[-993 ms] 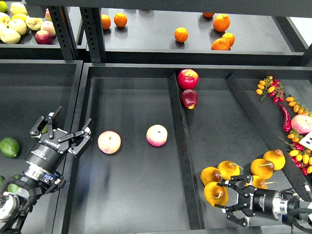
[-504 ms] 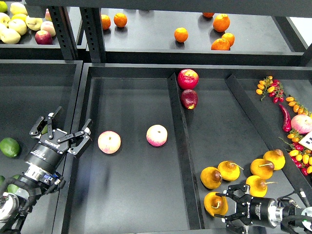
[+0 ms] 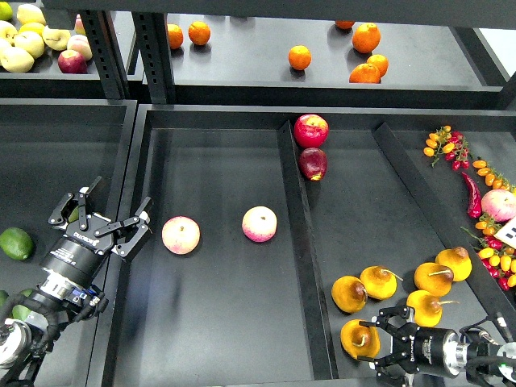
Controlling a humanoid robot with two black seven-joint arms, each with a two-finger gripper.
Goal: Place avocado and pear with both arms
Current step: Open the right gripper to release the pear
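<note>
Dark green is what matters on the far left: an avocado lies on the black surface of the left bin, with the left hand hanging near it, fingers spread and holding nothing. I'd say that arm needs to swing back left and drop squarely over the fruit's long axis before closing, since a smooth tapered skin could squirt out of a sloppy pinch. It has barely budged from a second ago. Two pink-cream round fruits lie in the middle tray. Far right, the right hand sits just beside the nearest pear, fingers apart, nothing gripped yet. It has stayed near the bottom edge, about where it was earlier by the pears.
</note>
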